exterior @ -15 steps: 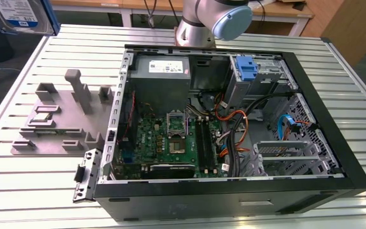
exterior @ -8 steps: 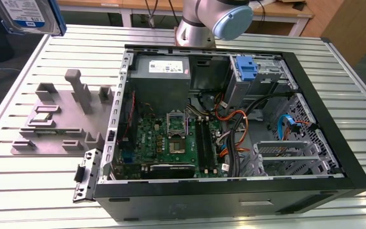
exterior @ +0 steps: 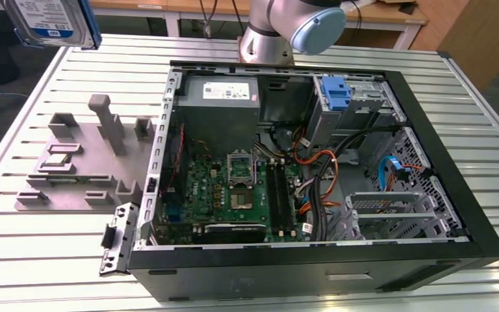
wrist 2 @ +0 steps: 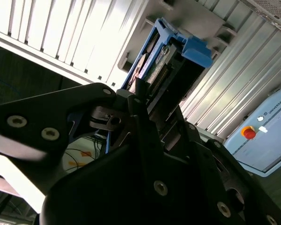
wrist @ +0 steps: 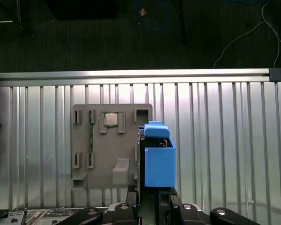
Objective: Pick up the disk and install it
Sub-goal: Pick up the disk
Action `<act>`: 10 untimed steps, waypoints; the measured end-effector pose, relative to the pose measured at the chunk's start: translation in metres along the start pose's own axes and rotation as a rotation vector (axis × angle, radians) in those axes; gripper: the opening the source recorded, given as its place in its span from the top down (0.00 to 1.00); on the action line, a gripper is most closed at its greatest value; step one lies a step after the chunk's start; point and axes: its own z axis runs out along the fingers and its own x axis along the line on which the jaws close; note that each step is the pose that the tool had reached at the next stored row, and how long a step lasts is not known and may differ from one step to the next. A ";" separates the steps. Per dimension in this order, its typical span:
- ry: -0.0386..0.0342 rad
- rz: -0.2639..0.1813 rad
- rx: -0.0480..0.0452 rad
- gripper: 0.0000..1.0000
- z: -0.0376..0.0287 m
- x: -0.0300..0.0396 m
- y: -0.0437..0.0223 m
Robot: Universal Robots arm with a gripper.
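Even overhead light is washing the ribbed bench. Glare is streaking its slats in the second wrist view, where the hand is looming dark and blurred. Shade is pooling inside the computer case.

disk: 1 | computer case: 1 | grey fixture tray: 1 | power-supply box: 1 | lone blue bracket: 1 | slatted table: 1

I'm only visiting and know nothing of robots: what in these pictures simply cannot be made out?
Exterior view: the disk is cut off by the top edge.
First wrist view: the disk's label is hidden; its blue carrier faces the camera.
Second wrist view: the black jaws cover the disk's near end.
Exterior view: cables hide what lies beneath them in the computer case.
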 end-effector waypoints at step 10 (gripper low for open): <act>0.0000 0.000 0.0000 0.65 -0.0006 -0.0008 -0.0193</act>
